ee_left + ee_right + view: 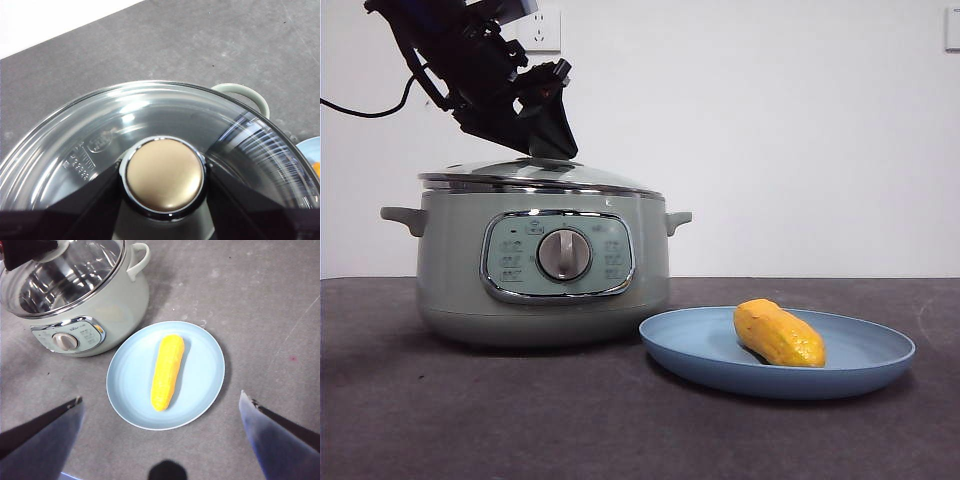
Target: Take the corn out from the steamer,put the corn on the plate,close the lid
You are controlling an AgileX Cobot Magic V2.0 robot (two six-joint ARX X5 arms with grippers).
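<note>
The bench (470, 420) is dark grey and speckled, backed by a plain white wall (770, 120) with a socket (542, 30). The corn (778, 333) lies on the blue plate (865, 365), just beside the steamer (450, 270). The lid (590, 178) sits on the steamer — the left tool (164, 176) clamps its knob (164, 172). The right tool (162, 412) hangs high above the plate, jaws wide apart.

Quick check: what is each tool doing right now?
Left tool: closed on the round knob of the domed glass lid.
Right tool: open, empty.
</note>
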